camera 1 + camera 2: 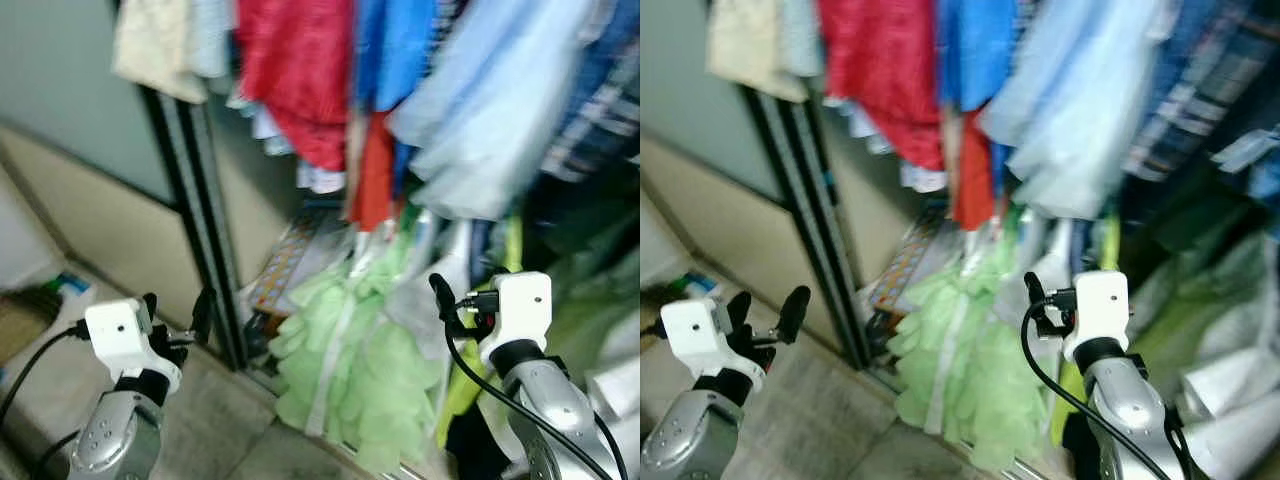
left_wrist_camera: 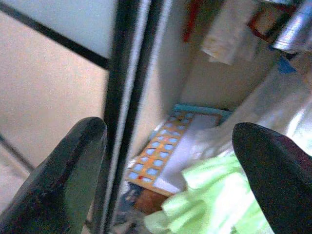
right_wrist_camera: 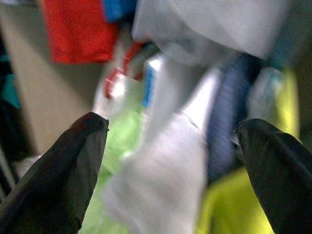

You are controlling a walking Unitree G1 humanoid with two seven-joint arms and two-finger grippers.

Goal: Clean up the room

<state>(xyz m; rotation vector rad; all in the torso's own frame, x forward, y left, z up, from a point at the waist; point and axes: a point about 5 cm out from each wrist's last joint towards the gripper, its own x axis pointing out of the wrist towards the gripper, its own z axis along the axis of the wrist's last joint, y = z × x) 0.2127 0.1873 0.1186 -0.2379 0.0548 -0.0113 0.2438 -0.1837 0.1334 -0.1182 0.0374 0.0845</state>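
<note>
An open wardrobe holds hanging clothes: a red garment (image 1: pixel 300 70), a blue one (image 1: pixel 395 45) and a pale blue shirt (image 1: pixel 500 110). A fluffy light green garment (image 1: pixel 345 370) hangs low and spills towards the floor. My left gripper (image 1: pixel 178 312) is open and holds nothing, just in front of the black sliding-door frame (image 1: pixel 205 230). My right gripper (image 3: pixel 173 146) is open too, empty, and points into the low clothes, where white fabric (image 3: pixel 161 180) and yellow-green cloth (image 3: pixel 229 209) lie between its fingers' line of sight.
A flat item patterned in orange and blue (image 2: pixel 156 156) leans at the wardrobe's bottom behind the frame. A cream garment (image 1: pixel 150 45) hangs at the left and a plaid shirt (image 1: pixel 600 110) at the right. Tiled floor (image 1: pixel 210 430) lies below my left arm.
</note>
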